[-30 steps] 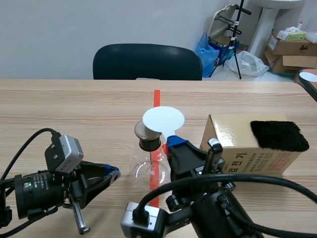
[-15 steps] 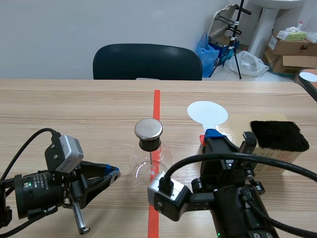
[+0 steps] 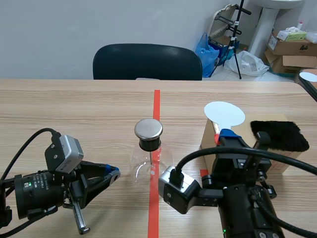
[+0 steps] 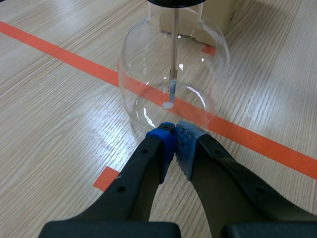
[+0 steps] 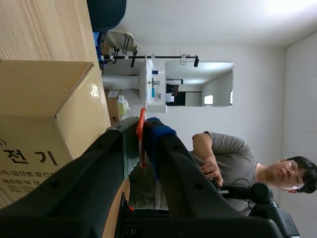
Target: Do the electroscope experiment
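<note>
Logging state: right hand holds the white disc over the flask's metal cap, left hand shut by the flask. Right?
No. The scene view shows the white disc in the right hand over the cardboard box, not the metal cap. Left hand shut by the flask: correct.

You are getting open table [image 3: 84, 106] behind the flask [image 3: 150, 161], while it is blocking the left gripper's [image 4: 174, 133] tips and the cardboard box [image 3: 290, 159] is crowding the right gripper [image 5: 144, 130] clamping the white paddle [image 3: 224, 114].
</note>
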Robot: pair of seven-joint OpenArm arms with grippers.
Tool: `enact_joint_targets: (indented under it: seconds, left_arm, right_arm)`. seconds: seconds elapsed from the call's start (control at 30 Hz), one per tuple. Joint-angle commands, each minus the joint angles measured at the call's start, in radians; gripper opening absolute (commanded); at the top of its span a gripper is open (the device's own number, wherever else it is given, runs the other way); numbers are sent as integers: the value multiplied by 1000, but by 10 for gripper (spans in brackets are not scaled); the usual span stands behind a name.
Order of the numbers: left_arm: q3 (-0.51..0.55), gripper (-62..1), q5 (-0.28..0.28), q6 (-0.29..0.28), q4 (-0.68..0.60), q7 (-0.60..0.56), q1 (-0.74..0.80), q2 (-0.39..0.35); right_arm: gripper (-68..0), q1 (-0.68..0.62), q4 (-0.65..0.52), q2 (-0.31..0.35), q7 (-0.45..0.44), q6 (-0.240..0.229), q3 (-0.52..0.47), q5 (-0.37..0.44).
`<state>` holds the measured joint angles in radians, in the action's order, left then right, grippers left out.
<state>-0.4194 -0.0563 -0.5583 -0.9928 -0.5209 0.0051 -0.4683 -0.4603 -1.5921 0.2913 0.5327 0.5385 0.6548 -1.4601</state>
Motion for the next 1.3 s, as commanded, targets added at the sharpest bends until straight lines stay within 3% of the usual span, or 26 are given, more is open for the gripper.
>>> enact_joint_targets:
  seconds: [0.0,0.17,0.3,0.87,1.07,1.27]
  left_arm:
    - [3,-580,10,-5,-20,-13,-5,5]
    - [3,-580,10,-5,-20,-13,-5,5]
    - [3,-580,10,-5,-20,-13,-5,5]
    - [3,-580,10,-5,-20,-13,-5,5]
    - [3,-580,10,-5,-20,-14,-5,5]
    - [3,-580,10,-5,-20,-14,-5,5]
  right_arm:
    - [-667,11,-4,5,4,13,-6,-1]
    - [-667,11,-4,5,-11,13,-6,-1]
    - [-667,11,-4,5,-74,13,-6,-1]
    - [-667,11,-4,5,-476,13,-6,-1]
    - [-667,11,-4,5,-544,13,-6,-1]
    - [-667,11,-4,5,-551,13,-6,-1]
